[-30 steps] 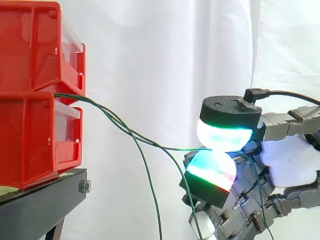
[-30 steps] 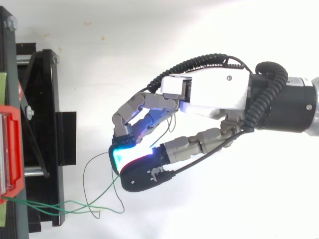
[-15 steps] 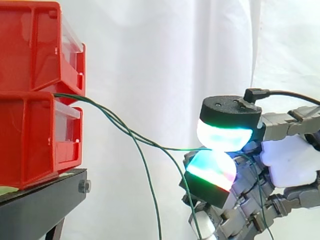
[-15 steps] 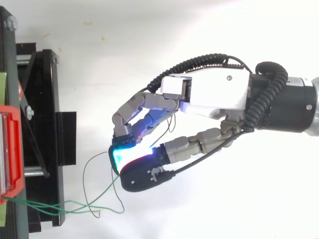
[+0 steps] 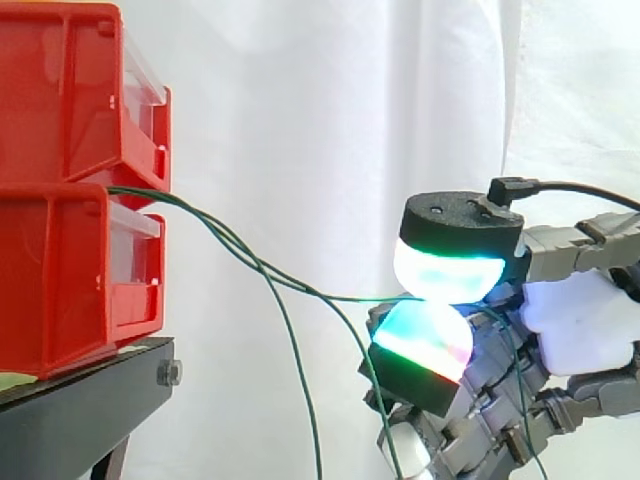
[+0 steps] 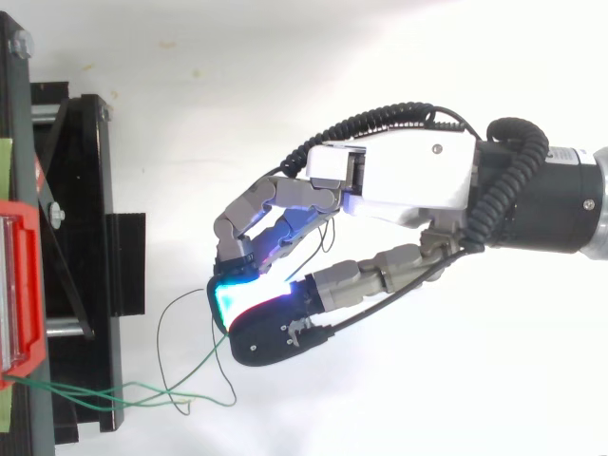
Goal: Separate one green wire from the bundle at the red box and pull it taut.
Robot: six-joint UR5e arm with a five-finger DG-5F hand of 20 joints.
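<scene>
Thin green wires [image 5: 240,250] leave the gap between the two stacked red bins [image 5: 70,190] at the left and run right and down. One green wire [image 5: 350,297] stretches almost level to my hand [image 5: 570,330], where two glowing fingertips [image 5: 445,275] pinch it. The other wires [image 5: 300,380] sag downward, apart from the pinched one. In the top view the hand [image 6: 399,180] reaches in from the right, fingers curled, and the wires [image 6: 142,394] trail from the red bin [image 6: 21,285] toward the pinch.
The bins rest on a black stand [image 5: 80,410], also seen along the left in the top view as a black frame [image 6: 85,256]. A white curtain hangs behind. Open space lies between the stand and the hand.
</scene>
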